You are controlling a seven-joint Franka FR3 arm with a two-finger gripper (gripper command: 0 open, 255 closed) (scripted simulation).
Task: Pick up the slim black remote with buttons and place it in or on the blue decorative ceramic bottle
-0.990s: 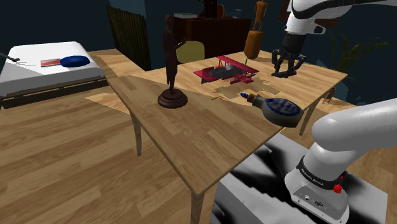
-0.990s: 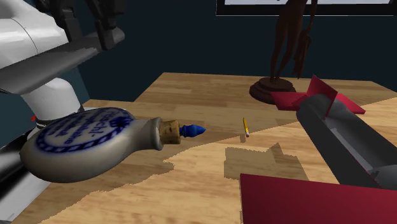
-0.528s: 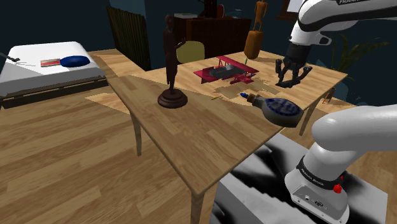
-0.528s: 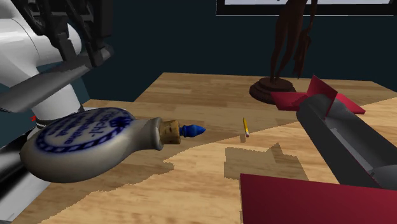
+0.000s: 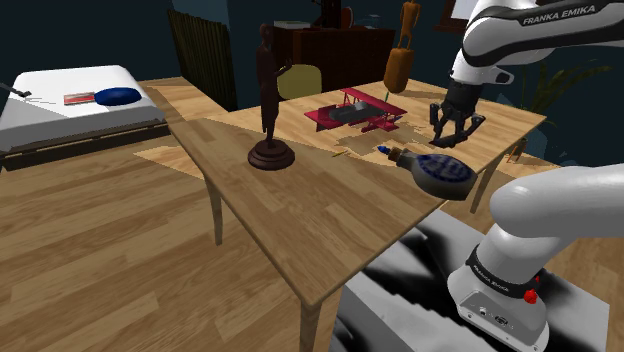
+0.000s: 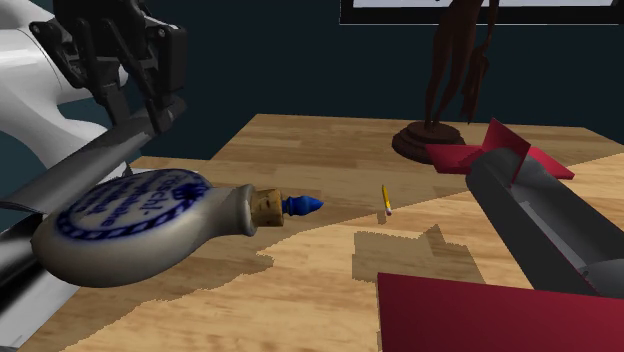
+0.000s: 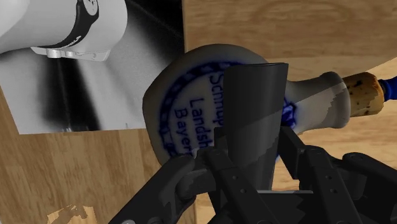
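Remote (image 7: 254,108) is in my gripper (image 7: 248,167), pinched between the two black fingers, its dark slab sticking out past the tips. On the wrist camera it hangs right over the bottle (image 7: 184,95), covering part of the blue lettering on the broad face.

And we're coming down. Over the last second the gripper (image 5: 455,125) has dropped in the shoulder view and now sits just above the bottle (image 5: 440,172). In the second exterior view the gripper (image 6: 130,85) has come well into frame from the top. It's above the bottle (image 6: 130,225) and not touching it yet, as far as I can see.

The bottle hasn't budged. It's lying on its side at the table (image 5: 300,190) edge nearest the stand, cork (image 6: 265,208) pointing towards the red plane (image 5: 355,115).

So the carry looks done and I'm in the lowering phase. I reckon a little more descent, then release. That face is rounded and the bottle sits right at the edge, so the remote could slide off onto the table or over the side. I'd want it low and centred over the lettering before letting go.
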